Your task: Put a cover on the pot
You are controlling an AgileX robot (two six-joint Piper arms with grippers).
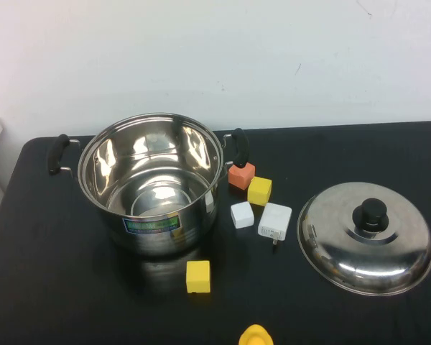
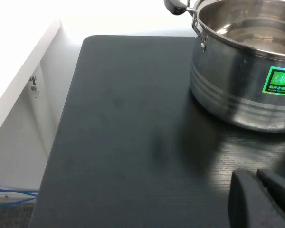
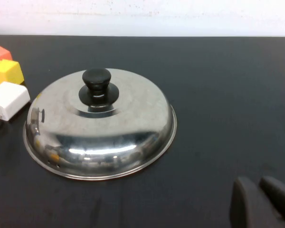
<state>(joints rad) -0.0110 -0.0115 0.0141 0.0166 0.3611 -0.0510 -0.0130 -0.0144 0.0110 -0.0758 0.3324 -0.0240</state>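
The pot (image 1: 151,183), a large shiny steel stockpot with two black side handles and a blue-green label, stands open and empty at the table's left centre; it also shows in the left wrist view (image 2: 247,66). The domed steel lid (image 1: 366,237) with a black knob lies on the table at the right, knob up, and shows in the right wrist view (image 3: 99,123). My left gripper (image 2: 256,183) is shut and empty, raised over the table near the pot. My right gripper (image 3: 259,190) is shut and empty, near the lid. Neither arm shows in the high view.
Between pot and lid lie an orange block (image 1: 241,175), a yellow block (image 1: 259,190), a white block (image 1: 242,215) and a white charger plug (image 1: 275,221). Another yellow block (image 1: 198,277) lies in front of the pot. A yellow object (image 1: 255,336) sits at the front edge.
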